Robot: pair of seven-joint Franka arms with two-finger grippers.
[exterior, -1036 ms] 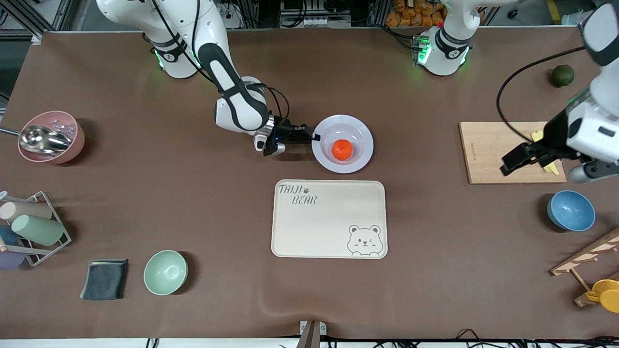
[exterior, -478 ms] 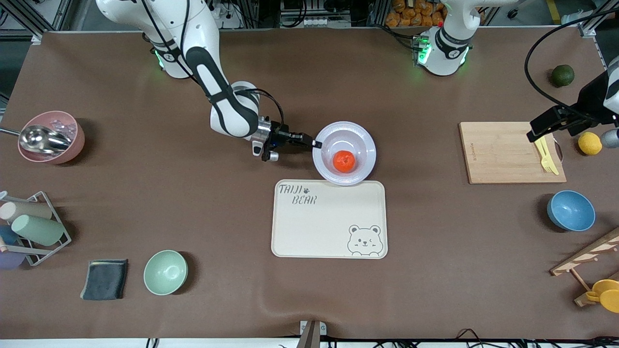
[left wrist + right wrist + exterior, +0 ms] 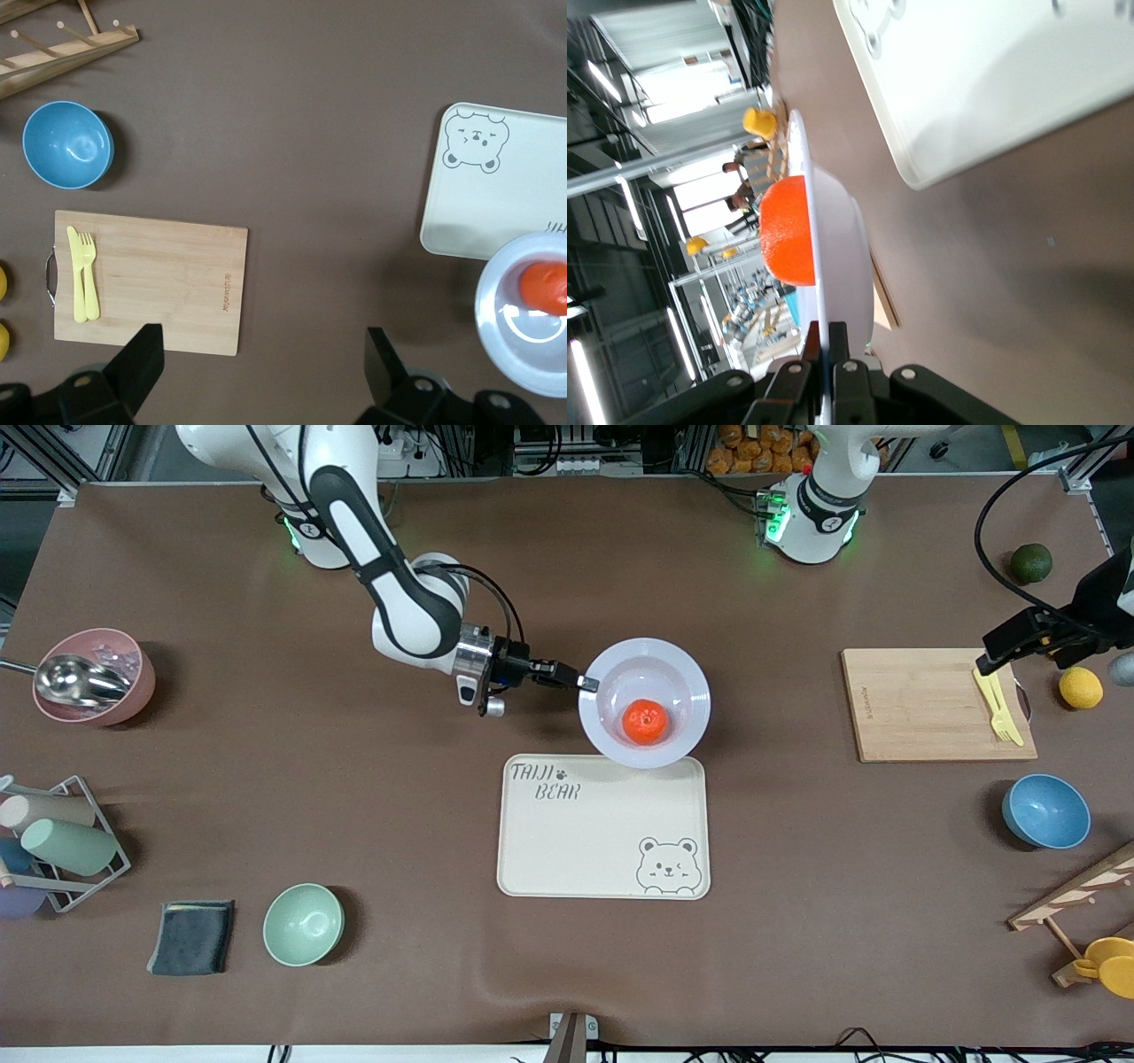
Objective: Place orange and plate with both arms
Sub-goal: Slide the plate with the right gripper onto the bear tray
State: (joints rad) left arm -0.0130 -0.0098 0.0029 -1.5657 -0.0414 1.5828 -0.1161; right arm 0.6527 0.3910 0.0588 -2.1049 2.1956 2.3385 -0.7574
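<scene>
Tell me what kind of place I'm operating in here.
Probably a robotics lab bench staged as a kitchen: two white arms bolted along a brown-covered table, aluminium framing at its edge, and tableware such as the cream bear-printed tray and bamboo cutting board.

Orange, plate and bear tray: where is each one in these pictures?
orange [image 3: 644, 722], front view, top of the fruit.
plate [image 3: 682, 669], front view, bare rim.
bear tray [image 3: 576, 841], front view, blank middle.

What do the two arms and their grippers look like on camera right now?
Both arms are glossy white with black joint sections and green-lit rings at the bases. The right gripper is black on a silver wrist flange, black cables looping over it. The left gripper has black angular fingers, a black cable arching above.
</scene>
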